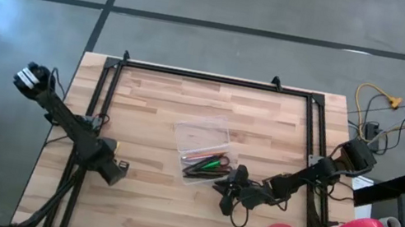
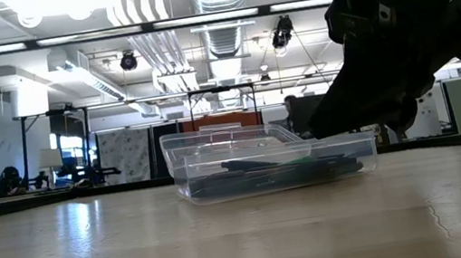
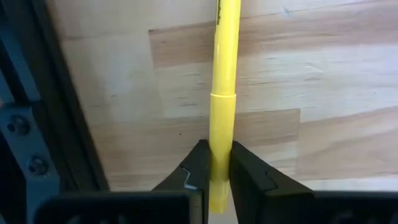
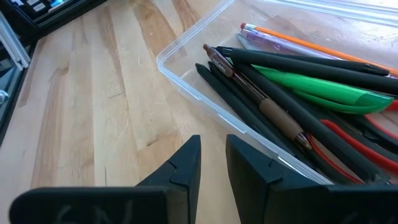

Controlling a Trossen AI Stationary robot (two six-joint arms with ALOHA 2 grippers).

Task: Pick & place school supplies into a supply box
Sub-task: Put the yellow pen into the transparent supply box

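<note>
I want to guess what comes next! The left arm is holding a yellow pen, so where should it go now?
Probably the left gripper, shut on the yellow pen near the table's left side, should lift and carry it toward the clear supply box, where the green pen and others already lie. The right gripper sits just outside the box.

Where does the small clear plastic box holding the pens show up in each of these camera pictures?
High view: small clear plastic box at table centre.
Low view: mid-picture, standing on the wooden table.
Left wrist view: not in it.
Right wrist view: its corner ahead of the right gripper.
Shared landmark: the green pen inside.
</note>
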